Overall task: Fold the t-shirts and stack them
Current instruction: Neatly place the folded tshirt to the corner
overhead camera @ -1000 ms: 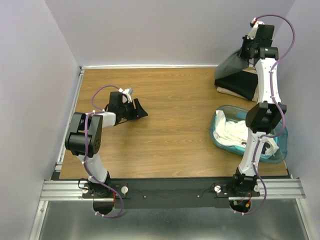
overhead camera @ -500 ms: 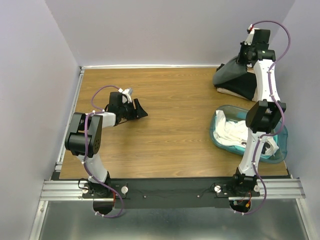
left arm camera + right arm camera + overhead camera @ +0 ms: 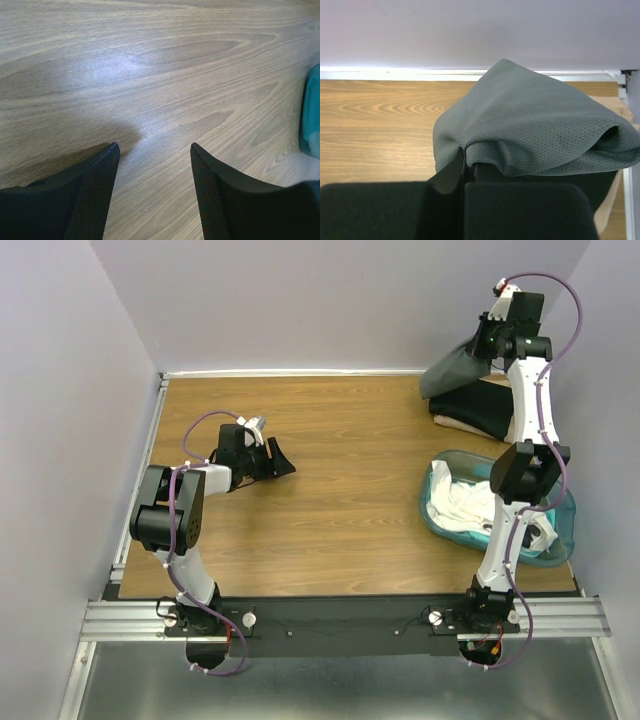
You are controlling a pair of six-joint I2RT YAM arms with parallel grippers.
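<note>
**Item:** dark grey t-shirt [image 3: 452, 368], upper right of the frame. It is hanging lifted above the worktop [image 3: 350, 440], one edge pinched in the closed right tool [image 3: 469, 170].
**Beneath it:** a black t-shirt [image 3: 480, 406] is lying on the worktop.
**Lower right:** white t-shirts [image 3: 460, 505] are sitting in the teal tub [image 3: 452, 454].
**Centre left:** the left tool [image 3: 155, 165] is standing open, gripping nothing.
**Handling note:** the cloth is bunching. It is probably best laid down on the black t-shirt beneath it, with the right tool working alone.
</note>
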